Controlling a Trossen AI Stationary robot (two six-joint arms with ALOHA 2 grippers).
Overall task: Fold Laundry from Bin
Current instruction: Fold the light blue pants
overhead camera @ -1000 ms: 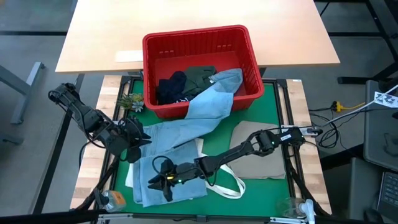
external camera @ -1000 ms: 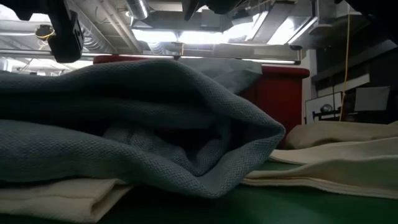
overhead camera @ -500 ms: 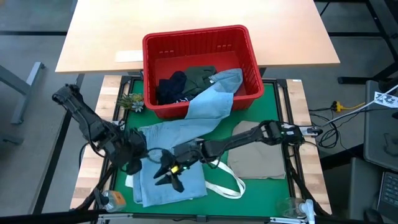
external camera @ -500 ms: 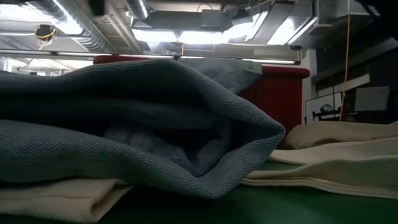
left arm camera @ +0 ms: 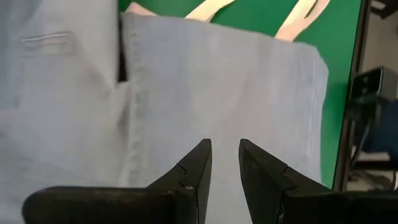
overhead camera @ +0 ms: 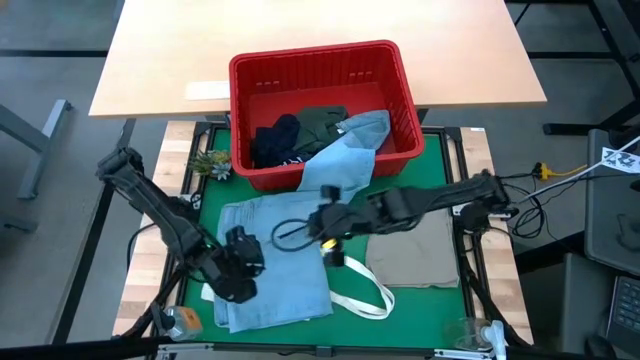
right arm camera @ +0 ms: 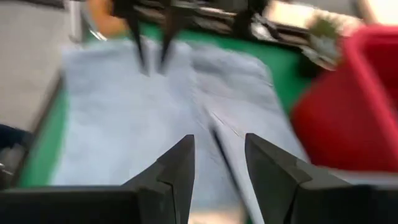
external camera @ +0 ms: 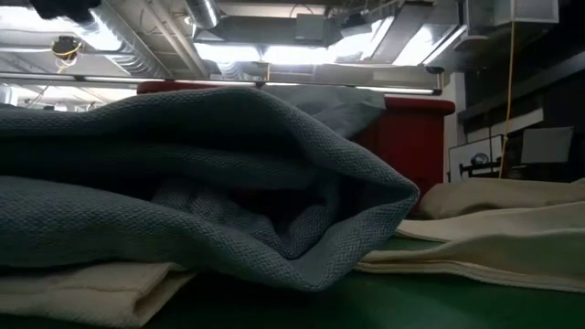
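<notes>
The light blue denim jeans (overhead camera: 275, 255) lie spread over the green mat (overhead camera: 420, 175) on the tabletop, one leg trailing up over the front wall of the red bin (overhead camera: 262, 75) and into it. Inside the bin sit a dark olive shirt (overhead camera: 320, 122) and a dark navy garment (overhead camera: 275, 135), bunched together against the near side. A beige cloth (overhead camera: 415, 255) lies flat on the mat to the right of the jeans, and the white straps of a tote bag (overhead camera: 365, 298) poke out from under the denim.

The left gripper (overhead camera: 240, 270) hangs over the lower part of the jeans; from its wrist camera its fingers (left arm camera: 199, 165) stand a little apart with only denim showing in the narrow gap, pinching nothing. The right gripper (overhead camera: 290, 235) reaches across from the right and sits over the middle of the jeans, near the other one. Its fingers (right arm camera: 177, 165) are spread with a clear gap and hold nothing, though that view is blurred and I cannot say whether the tips touch the cloth.

From table height a thick fold of blue-grey fabric (external camera: 183, 183) fills the view, with the bin's red wall (external camera: 411, 137) behind it.
</notes>
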